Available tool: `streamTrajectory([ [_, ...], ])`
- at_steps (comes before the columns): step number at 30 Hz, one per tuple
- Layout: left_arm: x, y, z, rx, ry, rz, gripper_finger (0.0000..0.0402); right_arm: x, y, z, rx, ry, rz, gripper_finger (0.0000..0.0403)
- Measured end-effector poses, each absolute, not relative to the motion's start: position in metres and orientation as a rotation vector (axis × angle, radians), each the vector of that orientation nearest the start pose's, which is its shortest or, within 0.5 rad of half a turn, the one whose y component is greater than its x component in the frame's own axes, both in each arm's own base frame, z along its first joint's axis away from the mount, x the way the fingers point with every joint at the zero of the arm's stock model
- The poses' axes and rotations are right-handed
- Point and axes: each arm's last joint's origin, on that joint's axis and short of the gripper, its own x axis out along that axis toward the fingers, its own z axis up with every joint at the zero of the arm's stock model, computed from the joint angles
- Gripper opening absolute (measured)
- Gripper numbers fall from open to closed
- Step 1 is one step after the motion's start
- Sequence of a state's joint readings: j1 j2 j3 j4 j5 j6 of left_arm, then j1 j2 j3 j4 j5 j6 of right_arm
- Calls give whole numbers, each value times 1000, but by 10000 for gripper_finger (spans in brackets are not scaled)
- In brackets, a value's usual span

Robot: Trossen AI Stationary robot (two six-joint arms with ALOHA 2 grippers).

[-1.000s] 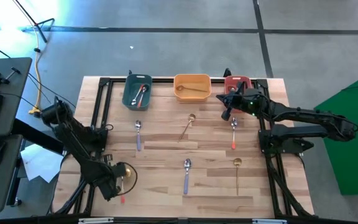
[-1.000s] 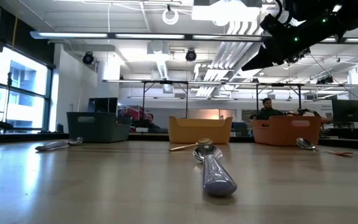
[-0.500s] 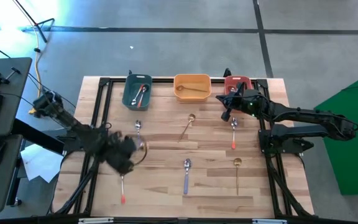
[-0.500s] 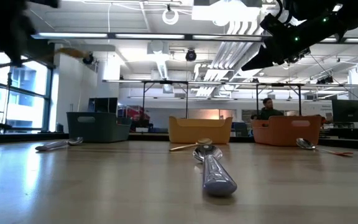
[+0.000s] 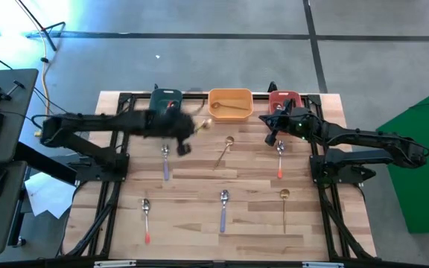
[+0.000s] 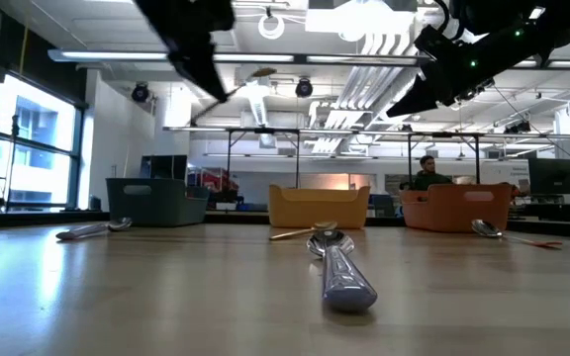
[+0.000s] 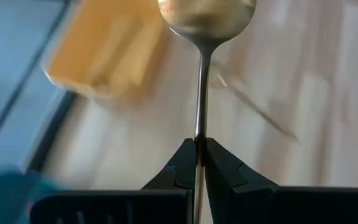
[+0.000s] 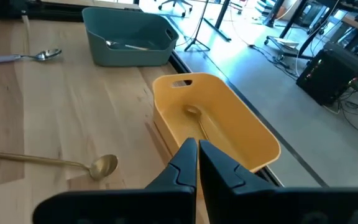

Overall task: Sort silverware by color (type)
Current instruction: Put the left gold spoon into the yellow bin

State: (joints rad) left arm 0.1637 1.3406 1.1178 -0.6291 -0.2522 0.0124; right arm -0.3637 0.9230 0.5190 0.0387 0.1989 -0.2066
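Note:
My left gripper (image 5: 188, 131) hangs high over the table between the teal bin (image 5: 164, 95) and the orange bin (image 5: 230, 104), shut on a gold spoon (image 5: 202, 124) whose bowl (image 7: 207, 15) juts out ahead of it. In the low view the left gripper (image 6: 204, 59) is near the top. My right gripper (image 5: 269, 126) hovers shut and empty beside the red bin (image 5: 284, 99). On the wood lie two blue-handled spoons (image 5: 165, 160) (image 5: 223, 208), two red-handled ones (image 5: 280, 158) (image 5: 146, 217) and two gold ones (image 5: 225, 149) (image 5: 284, 205). My left gripper pinches the gold spoon's thin handle (image 7: 199, 130) between its two fingers. The handle runs along the fingers and the bowl points forward past their tips toward the orange bin. The spoon is lifted clear of the table; the handle's rear part is hidden between the fingers.
The orange bin (image 8: 210, 121) holds one gold spoon (image 8: 194, 115); the teal bin (image 8: 129, 34) holds utensils. A black frame (image 5: 121, 134) runs along the table's left, far and right edges. A person (image 6: 426, 173) sits in the room beyond.
My left gripper has swept from the table's near left corner up and toward the far edge, arriving between the teal and orange bins with the gold spoon carried clear. A red-handled spoon now shows where it was. My right arm has kept still.

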Motion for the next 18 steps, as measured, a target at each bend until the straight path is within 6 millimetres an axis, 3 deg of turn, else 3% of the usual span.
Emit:
streamTrajectory([
  [4,295,94,298,83,783,383,3,184,-76,239,-169,423,-516,0],
  [10,342,147,297,168,806,349,3,184,-76,239,-169,422,-516,0],
  [18,386,193,280,220,861,329,3,185,-76,238,-179,433,-513,0],
])
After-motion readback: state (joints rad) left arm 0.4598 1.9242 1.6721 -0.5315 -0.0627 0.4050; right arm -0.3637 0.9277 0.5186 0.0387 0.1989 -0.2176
